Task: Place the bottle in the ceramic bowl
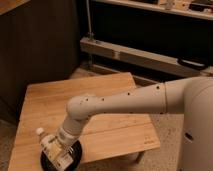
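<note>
The cream-white bottle point(47, 142) with a white cap is tilted, cap up and to the left, over the left side of the black ceramic bowl point(76, 154). The bowl sits at the front left corner of the wooden table point(107, 97). My gripper point(58, 153) reaches down from the white arm point(120, 102) and is shut on the bottle's lower part, right over the bowl. The gripper hides most of the bowl's inside, so I cannot tell whether the bottle touches the bowl.
The table's front edge runs just right of the bowl. Dark cabinet walls stand behind and to the left. A metal shelf rail point(135, 55) crosses the background. The robot's white body point(197, 127) fills the right side.
</note>
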Action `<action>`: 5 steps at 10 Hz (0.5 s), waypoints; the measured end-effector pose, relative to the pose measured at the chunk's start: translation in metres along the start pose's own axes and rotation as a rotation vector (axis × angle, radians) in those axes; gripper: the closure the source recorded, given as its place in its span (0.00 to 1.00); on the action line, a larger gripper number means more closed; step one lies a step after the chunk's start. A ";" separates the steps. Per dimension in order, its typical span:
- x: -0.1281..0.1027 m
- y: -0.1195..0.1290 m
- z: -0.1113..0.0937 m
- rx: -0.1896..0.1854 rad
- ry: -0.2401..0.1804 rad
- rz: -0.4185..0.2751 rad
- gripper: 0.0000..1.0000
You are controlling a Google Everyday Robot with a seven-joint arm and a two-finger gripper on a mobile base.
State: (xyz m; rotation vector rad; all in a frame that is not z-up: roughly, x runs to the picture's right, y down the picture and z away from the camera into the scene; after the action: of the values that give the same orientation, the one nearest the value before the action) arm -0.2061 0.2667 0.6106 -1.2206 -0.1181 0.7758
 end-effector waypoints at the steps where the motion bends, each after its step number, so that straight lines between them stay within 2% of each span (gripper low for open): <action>1: 0.000 -0.001 0.005 0.007 0.004 0.004 0.20; 2: 0.000 -0.003 0.007 0.009 0.004 0.014 0.20; 5: -0.004 -0.008 0.001 -0.026 -0.019 0.061 0.20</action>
State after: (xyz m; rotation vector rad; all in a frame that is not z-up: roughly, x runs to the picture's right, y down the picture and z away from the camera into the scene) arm -0.2052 0.2639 0.6194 -1.2459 -0.1072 0.8420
